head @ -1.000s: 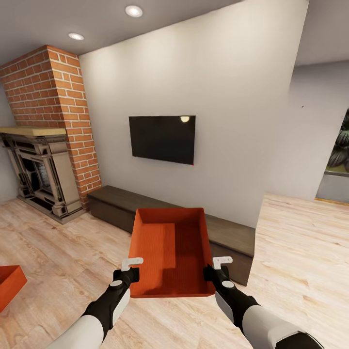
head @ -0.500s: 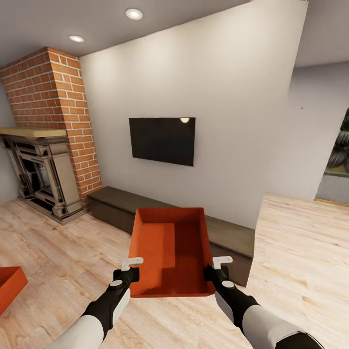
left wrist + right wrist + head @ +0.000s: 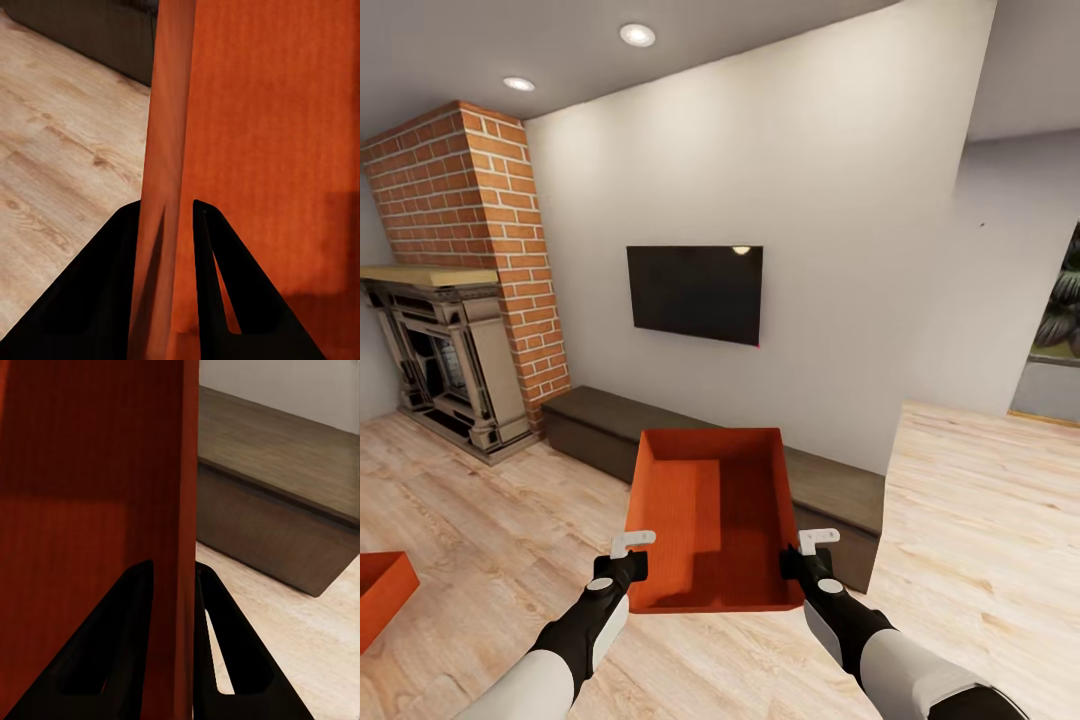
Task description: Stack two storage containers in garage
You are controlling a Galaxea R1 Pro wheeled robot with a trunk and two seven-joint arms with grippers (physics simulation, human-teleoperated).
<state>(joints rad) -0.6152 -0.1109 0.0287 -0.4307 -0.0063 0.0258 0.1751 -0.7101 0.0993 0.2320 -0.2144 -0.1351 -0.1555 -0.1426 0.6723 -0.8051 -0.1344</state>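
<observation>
**Head view: one tub carried two-handed, its twin on the planks**

Head view first: I have the near storage container [image 3: 715,520] held off the floor between both arms, one side wall each, so the load stays level and its open top faces up. My left gripper [image 3: 628,556] is pinched tight on the left wall, a finger on either side of the thin plastic; the left wrist view shows those dark fingers [image 3: 214,255] straddling the edge. My right gripper [image 3: 812,552] clamps the opposite wall the same way. The tub is orange-red and rectangular, with straight thin walls and a fine ribbed texture inside.

To the container's left, the second storage container [image 3: 382,595] sits on the pale wood-plank floor [image 3: 480,510], cut by the frame edge. Just beyond the held tub runs a long, low dark-brown bench [image 3: 830,485]. Farther, above it, hangs a black wall TV [image 3: 695,288]; far left of it stands the red-brick fireplace [image 3: 455,300]. I judge the garage trip has yet to start.
</observation>
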